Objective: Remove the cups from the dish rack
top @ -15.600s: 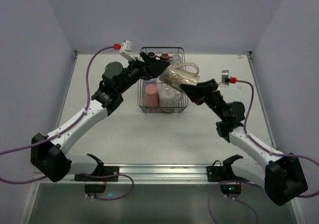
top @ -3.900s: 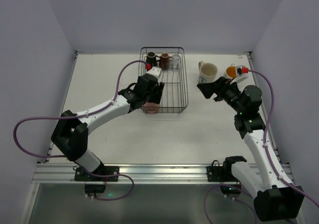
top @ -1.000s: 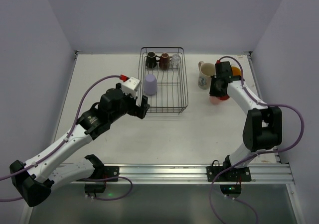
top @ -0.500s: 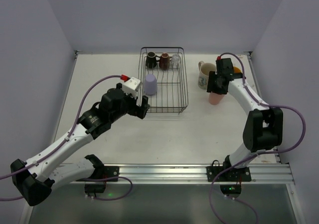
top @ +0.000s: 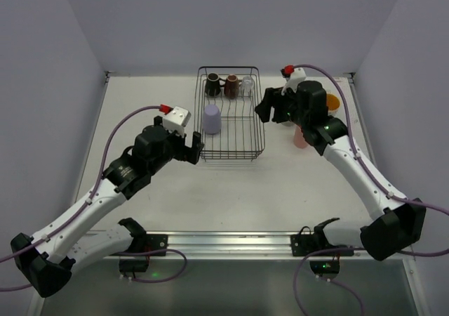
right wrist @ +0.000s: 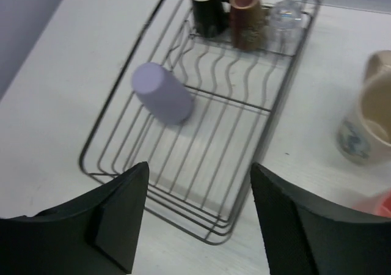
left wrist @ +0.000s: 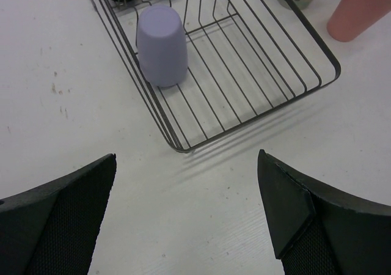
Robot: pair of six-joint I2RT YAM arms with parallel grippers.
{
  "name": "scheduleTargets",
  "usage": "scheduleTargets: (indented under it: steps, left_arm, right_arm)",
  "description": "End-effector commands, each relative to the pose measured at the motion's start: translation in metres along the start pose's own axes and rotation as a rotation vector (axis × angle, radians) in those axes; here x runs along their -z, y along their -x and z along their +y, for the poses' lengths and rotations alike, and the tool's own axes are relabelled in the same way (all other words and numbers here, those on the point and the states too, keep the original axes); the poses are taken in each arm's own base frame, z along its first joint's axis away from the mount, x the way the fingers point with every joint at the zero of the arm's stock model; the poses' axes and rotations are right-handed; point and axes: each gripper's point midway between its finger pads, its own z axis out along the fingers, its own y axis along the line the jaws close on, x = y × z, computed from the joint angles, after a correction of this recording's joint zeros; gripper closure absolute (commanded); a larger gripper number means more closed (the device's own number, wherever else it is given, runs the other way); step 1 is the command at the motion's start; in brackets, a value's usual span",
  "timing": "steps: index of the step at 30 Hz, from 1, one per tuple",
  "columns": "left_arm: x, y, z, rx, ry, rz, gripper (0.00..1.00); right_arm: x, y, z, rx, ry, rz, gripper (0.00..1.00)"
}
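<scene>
The dish rack (top: 258, 123) holds a lavender tumbler (top: 212, 119) upside down, with a black mug (top: 213, 86), a brown mug (top: 231, 86) and a clear glass (top: 246, 86) along its far end. My right gripper (top: 264, 110) hovers open and empty over the rack's right side (right wrist: 278, 113), looking down on the lavender tumbler (right wrist: 162, 93). My left gripper (left wrist: 186, 159) is open and empty over the table near the rack's front left corner (left wrist: 174, 145). A pink tumbler (top: 300, 137), an orange-lined tumbler (top: 332, 102) and a cream printed mug (right wrist: 365, 123) stand right of the rack.
White walls close the table at the back and both sides. The right forearm crosses above the cups set down on the right, hiding the cream mug from above. Bare table lies in front of the rack and to its left.
My right gripper opened off the pink tumbler, leaving it upside down on the table, and swung left to the rack. The left arm shifted only slightly.
</scene>
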Motion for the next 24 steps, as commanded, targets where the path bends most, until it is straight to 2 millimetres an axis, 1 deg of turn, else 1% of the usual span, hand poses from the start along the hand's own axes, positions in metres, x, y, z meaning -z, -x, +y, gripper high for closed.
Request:
scheduleTargets:
  steps: [1, 2, 3, 4, 5, 6, 7, 8, 9, 10, 12, 13, 15, 16, 19, 21, 22, 23, 24]
  left_arm:
    - [0.005, 0.016, 0.014, 0.019, 0.058, -0.077, 0.0]
    - [0.007, 0.017, 0.016, 0.024, 0.066, -0.084, 0.0]
    - [0.009, 0.02, 0.017, 0.029, 0.07, -0.098, 0.0]
    - [0.01, 0.021, 0.02, 0.034, 0.078, -0.103, 0.0]
    - [0.013, 0.024, 0.023, 0.039, 0.087, -0.114, 0.0]
    - [0.014, 0.026, 0.024, 0.043, 0.092, -0.122, 0.0]
    - [0.015, 0.026, 0.026, 0.046, 0.1, -0.126, 0.0]
    - [0.016, 0.027, 0.029, 0.049, 0.107, -0.133, 0.0]
    - [0.016, 0.027, 0.029, 0.049, 0.108, -0.133, 0.0]
    - [0.016, 0.027, 0.03, 0.05, 0.11, -0.135, 0.0]
    - [0.016, 0.026, 0.03, 0.05, 0.108, -0.133, 0.0]
    - [0.016, 0.027, 0.029, 0.05, 0.102, -0.132, 0.0]
    - [0.015, 0.026, 0.028, 0.049, 0.096, -0.13, 0.0]
    - [0.015, 0.025, 0.028, 0.049, 0.096, -0.128, 0.0]
    - [0.015, 0.027, 0.029, 0.051, 0.099, -0.133, 0.0]
    - [0.015, 0.026, 0.03, 0.052, 0.102, -0.132, 0.0]
    - [0.015, 0.025, 0.03, 0.052, 0.104, -0.131, 0.0]
    - [0.015, 0.025, 0.03, 0.051, 0.104, -0.13, 0.0]
    - [0.014, 0.025, 0.031, 0.053, 0.107, -0.129, 0.0]
  right_arm:
    - [-0.023, 0.002, 0.057, -0.004, 0.268, -0.031, 0.28]
    - [-0.038, -0.009, 0.074, 0.009, 0.313, 0.001, 0.25]
    - [-0.046, -0.011, 0.082, 0.016, 0.327, 0.01, 0.19]
    - [-0.052, -0.001, 0.092, 0.029, 0.34, -0.003, 0.15]
    - [-0.061, -0.01, 0.103, 0.057, 0.342, 0.024, 0.12]
    - [-0.082, -0.025, 0.104, 0.064, 0.329, 0.07, 0.09]
    - [-0.089, -0.015, 0.113, 0.078, 0.334, 0.052, 0.07]
    - [-0.096, -0.02, 0.119, 0.092, 0.333, 0.064, 0.06]
    - [-0.113, -0.034, 0.12, 0.095, 0.326, 0.103, 0.06]
    - [-0.118, -0.025, 0.127, 0.099, 0.336, 0.088, 0.05]
    - [-0.133, -0.033, 0.128, 0.106, 0.322, 0.113, 0.05]
    - [-0.145, -0.037, 0.131, 0.111, 0.321, 0.121, 0.05]
    - [-0.156, -0.043, 0.131, 0.12, 0.308, 0.139, 0.05]
    - [-0.167, -0.046, 0.131, 0.123, 0.298, 0.147, 0.05]
    - [-0.188, -0.054, 0.122, 0.124, 0.24, 0.165, 0.04]
    - [-0.195, -0.058, 0.121, 0.121, 0.228, 0.173, 0.04]
    - [-0.199, -0.055, 0.12, 0.116, 0.218, 0.168, 0.05]
    - [-0.204, -0.062, 0.118, 0.108, 0.208, 0.184, 0.05]
    - [-0.205, -0.063, 0.117, 0.101, 0.201, 0.185, 0.07]
